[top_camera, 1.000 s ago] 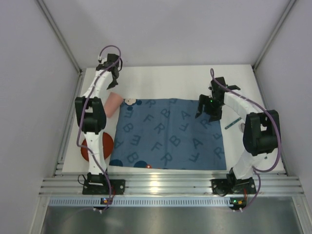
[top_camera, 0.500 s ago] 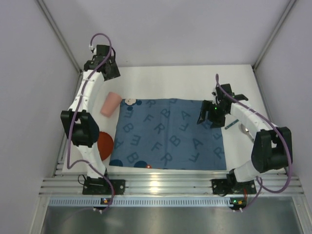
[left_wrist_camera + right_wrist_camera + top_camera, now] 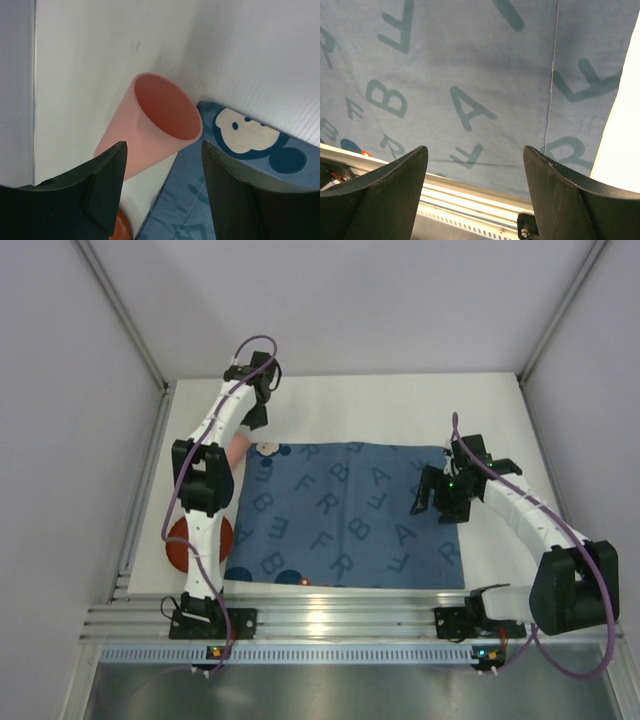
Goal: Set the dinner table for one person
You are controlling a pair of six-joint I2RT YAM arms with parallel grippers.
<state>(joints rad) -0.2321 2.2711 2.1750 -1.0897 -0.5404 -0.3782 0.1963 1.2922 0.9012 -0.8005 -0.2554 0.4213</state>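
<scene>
The dinner table (image 3: 400, 405), a flat matte white rectangular top, fills the floor between pale walls ahead of both arm bases. A ribbed aluminium rail (image 3: 330, 620) edges its near side, and its longer side appears to run left to right along that rail.

A soft blue cloth mat printed with darker letters (image 3: 340, 515) lies flat across the middle of the table. It carries a cream mouse-head print (image 3: 245, 132) at its far-left corner.

Just beside that corner you see a smooth pink tapered cup (image 3: 150, 125) lying on its side on the bare white surface. Its round mouth is turned towards the left wrist camera and its base points away.

A round orange-red plate (image 3: 174, 545) sits near the left edge, partly hidden by the left arm.

Your left gripper (image 3: 163, 147) hangs over the cup, fingers partly open and empty. Your right gripper (image 3: 475, 150) hovers over the right part of the mat, open wide and likewise empty.
</scene>
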